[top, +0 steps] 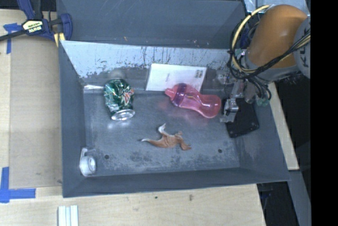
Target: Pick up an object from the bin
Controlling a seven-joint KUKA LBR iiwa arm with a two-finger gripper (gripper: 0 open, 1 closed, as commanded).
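Note:
My gripper (231, 107) hangs at the bin's right side, just right of a pink plastic bottle (193, 101) that lies on its side, its thick end close to the gripper. A flat black block (243, 123) lies directly below the gripper on the right slope; whether they touch I cannot tell. A white booklet (174, 77) leans on the back wall behind the bottle.
A crushed green can (119, 99) lies at the left. A brown toy lizard (168, 139) sits in the middle front. A small clear cap-like thing (87, 162) rests in the front left corner. The arm with its orange cover comes in over the right rim.

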